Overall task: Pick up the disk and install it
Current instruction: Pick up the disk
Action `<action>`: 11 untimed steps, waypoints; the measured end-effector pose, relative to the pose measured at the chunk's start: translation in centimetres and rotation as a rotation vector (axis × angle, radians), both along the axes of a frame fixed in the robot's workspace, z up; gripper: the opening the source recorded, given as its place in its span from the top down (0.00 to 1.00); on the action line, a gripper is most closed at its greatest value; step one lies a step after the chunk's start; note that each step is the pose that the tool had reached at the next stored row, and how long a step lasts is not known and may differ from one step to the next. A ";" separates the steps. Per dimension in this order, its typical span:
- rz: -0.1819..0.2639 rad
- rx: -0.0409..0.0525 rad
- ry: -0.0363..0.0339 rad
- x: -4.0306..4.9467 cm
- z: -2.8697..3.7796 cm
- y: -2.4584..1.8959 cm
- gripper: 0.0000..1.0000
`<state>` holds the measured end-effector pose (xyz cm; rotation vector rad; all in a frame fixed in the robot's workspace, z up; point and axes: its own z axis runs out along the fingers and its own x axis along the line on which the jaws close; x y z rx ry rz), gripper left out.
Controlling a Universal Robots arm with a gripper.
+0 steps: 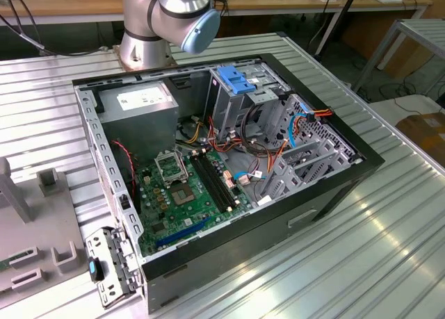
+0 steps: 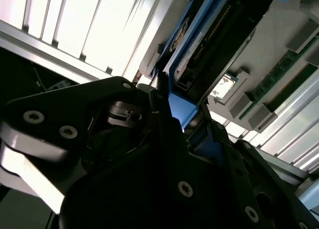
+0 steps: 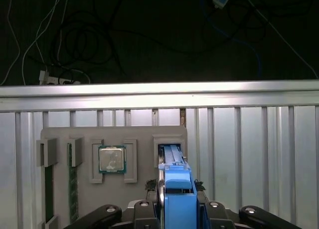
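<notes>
the fingers (image 3: 161, 191) are clenched on the blue rail of the disk (image 3: 178, 201), one on each side. the disk stands on edge in a slot of the grey tray (image 3: 60, 139). a chip (image 3: 111, 159) lies in the pocket beside that slot. the tray rests on the ribbed metal worktop (image 3: 259, 154). in the exterior view an open pc case (image 1: 334, 187) lies on the worktop, with the arm base (image 1: 142, 48) at its far side.

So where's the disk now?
In the first wrist view the disk sits at a slot in the grey fixture, beside the processor chip, its blue end at the gripper.
</notes>
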<state>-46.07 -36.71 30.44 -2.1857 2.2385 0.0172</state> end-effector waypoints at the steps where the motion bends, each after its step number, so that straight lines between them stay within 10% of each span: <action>1: 0.000 0.0000 -0.0001 0.00 0.00 0.00 0.63; 7: 0.000 0.0002 -0.0003 0.00 0.15 0.00 0.63; 11: 0.000 0.0000 0.0000 0.00 1.86 0.00 0.63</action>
